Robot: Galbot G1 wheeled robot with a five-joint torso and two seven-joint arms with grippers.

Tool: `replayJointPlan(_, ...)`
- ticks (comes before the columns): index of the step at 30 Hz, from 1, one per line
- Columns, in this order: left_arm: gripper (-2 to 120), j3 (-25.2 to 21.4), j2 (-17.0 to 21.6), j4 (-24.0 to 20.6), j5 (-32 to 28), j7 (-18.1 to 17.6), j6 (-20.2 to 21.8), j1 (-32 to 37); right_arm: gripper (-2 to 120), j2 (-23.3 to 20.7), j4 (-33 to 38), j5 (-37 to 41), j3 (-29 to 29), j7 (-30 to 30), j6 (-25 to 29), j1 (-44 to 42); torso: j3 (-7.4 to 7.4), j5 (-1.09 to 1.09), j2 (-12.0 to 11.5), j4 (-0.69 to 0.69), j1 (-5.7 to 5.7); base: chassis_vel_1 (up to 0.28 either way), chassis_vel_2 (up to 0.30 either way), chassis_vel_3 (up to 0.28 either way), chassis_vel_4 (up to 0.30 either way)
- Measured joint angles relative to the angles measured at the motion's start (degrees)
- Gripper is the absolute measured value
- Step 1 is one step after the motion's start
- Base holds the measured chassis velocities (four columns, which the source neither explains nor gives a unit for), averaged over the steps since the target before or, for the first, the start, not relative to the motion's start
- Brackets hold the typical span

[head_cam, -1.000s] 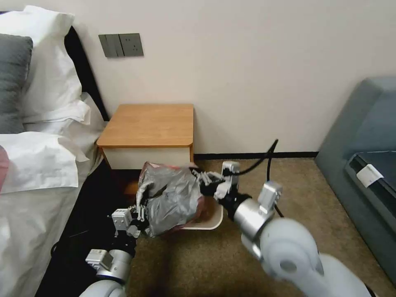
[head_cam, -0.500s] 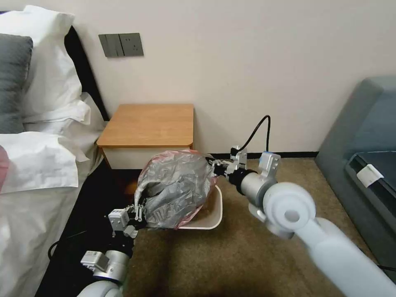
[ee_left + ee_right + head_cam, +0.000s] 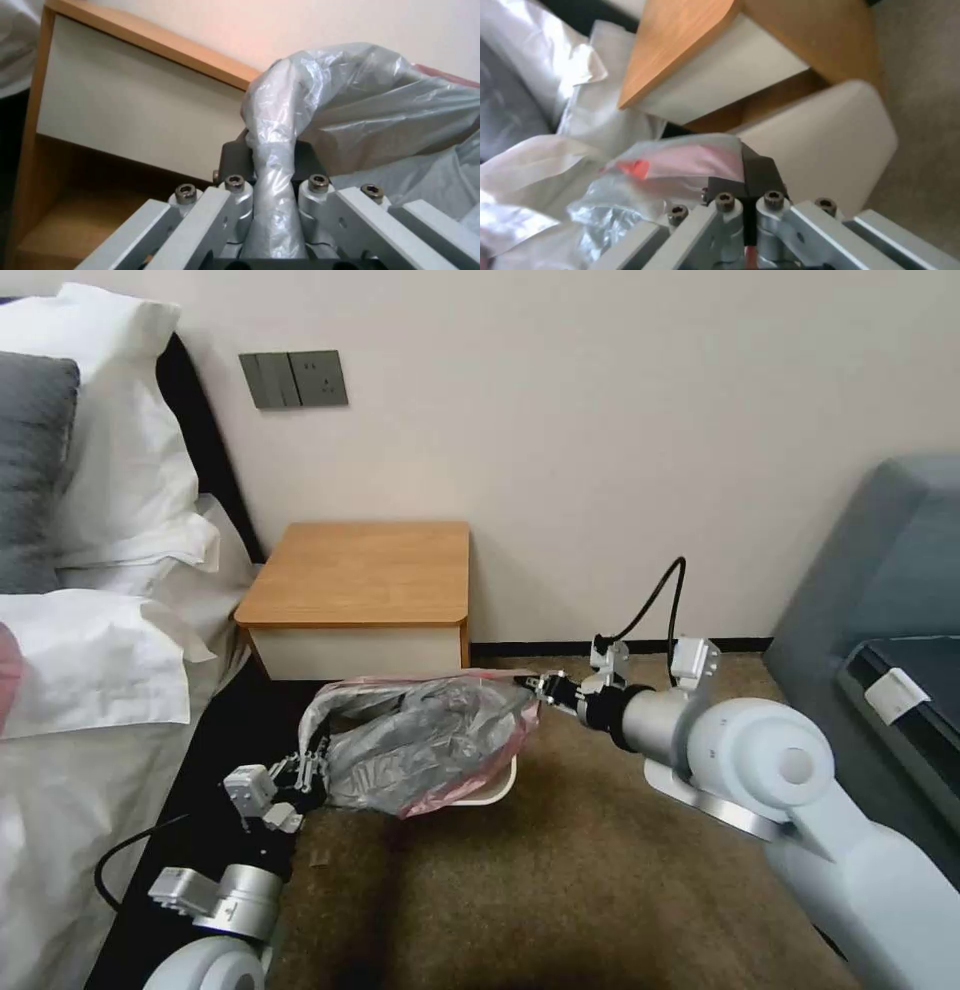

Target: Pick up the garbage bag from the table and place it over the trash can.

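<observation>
Two arms stretch the garbage bag (image 3: 420, 745) across the trash can (image 3: 495, 788) on the carpet in front of the table (image 3: 365, 575). The left gripper (image 3: 305, 767) pinches a twisted fold of grey plastic at the bag's near-left end — its fingers (image 3: 235, 195) are closed tight around it. The right gripper (image 3: 535, 683) is clamped on the pinkish rim at the far-right corner, above the can's edge — the film sags between them over the opening.
</observation>
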Motion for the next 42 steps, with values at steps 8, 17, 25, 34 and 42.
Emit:
replayJointPlan(8,7,-0.7,0.0,-0.5,-3.0,0.1,1.5,-0.1,12,1.1,2.8,0.4,0.9,2.7,-1.9,-2.0,0.00,0.00,0.0,0.00,0.00,0.000,0.000,0.000,0.000)
replayJointPlan(17,7,-1.2,-0.1,-1.0,-3.0,-0.1,1.5,-0.2,44,0.4,5.9,0.1,-0.8,10.0,-3.5,-3.3,0.00,0.00,0.0,0.00,0.00,0.000,0.000,0.000,0.000)
replayJointPlan(25,7,-0.9,-0.5,-1.2,-2.7,-1.2,1.6,-0.6,72,0.3,6.5,-1.2,-1.6,12.1,-4.0,-4.6,0.00,0.00,0.0,0.00,0.00,0.000,0.000,0.000,0.000)
replayJointPlan(34,7,-0.4,-0.5,-1.3,-2.4,-1.8,2.1,-0.9,100,1.0,4.6,-13.6,-3.4,7.9,-3.9,-7.3,0.00,0.00,0.0,0.00,0.00,0.000,0.000,0.000,0.000)
replayJointPlan(42,7,0.5,-0.2,-1.1,-1.7,0.4,2.6,-0.7,100,0.6,0.7,-27.3,-4.3,-1.1,-1.0,-7.9,0.00,-0.01,0.0,0.00,0.00,0.000,0.000,0.000,0.000)
